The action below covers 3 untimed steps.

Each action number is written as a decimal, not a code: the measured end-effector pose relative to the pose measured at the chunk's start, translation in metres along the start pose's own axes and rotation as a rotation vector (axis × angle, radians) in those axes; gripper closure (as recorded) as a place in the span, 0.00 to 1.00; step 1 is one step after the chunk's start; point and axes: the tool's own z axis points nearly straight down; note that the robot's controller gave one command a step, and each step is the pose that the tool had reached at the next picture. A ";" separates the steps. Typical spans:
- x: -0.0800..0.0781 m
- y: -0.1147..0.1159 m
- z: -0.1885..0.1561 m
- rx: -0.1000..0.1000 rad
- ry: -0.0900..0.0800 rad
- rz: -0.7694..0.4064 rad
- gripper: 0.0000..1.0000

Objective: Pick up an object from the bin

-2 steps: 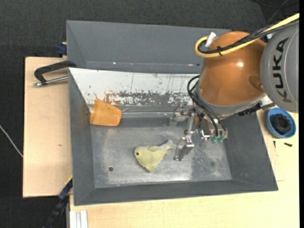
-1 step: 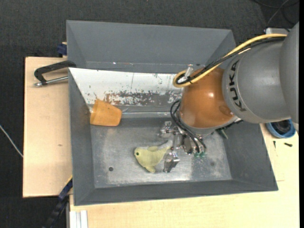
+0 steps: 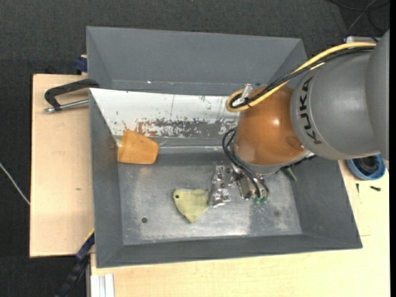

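The bin (image 3: 216,247) shows its front wall nearest me, with a strip of bare floor between that wall and the pale yellow-green scrap (image 3: 192,204), which lies flat about mid-floor. Left of the scrap the floor runs open to the side wall. At the scrap's right edge sits the gripper (image 3: 218,195), touching or just beside it; whether it is spread or closed I cannot tell. Beyond the scrap, to its left, an orange block (image 3: 137,148) rests against the foot of the back wall, well apart.
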 end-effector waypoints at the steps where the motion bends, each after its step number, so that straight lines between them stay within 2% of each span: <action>1: 0.000 0.000 0.000 0.000 0.000 0.000 0.00; 2: 0.000 0.000 0.000 -0.001 0.000 0.000 1.00; 3: 0.000 0.000 0.000 -0.001 0.000 0.000 0.00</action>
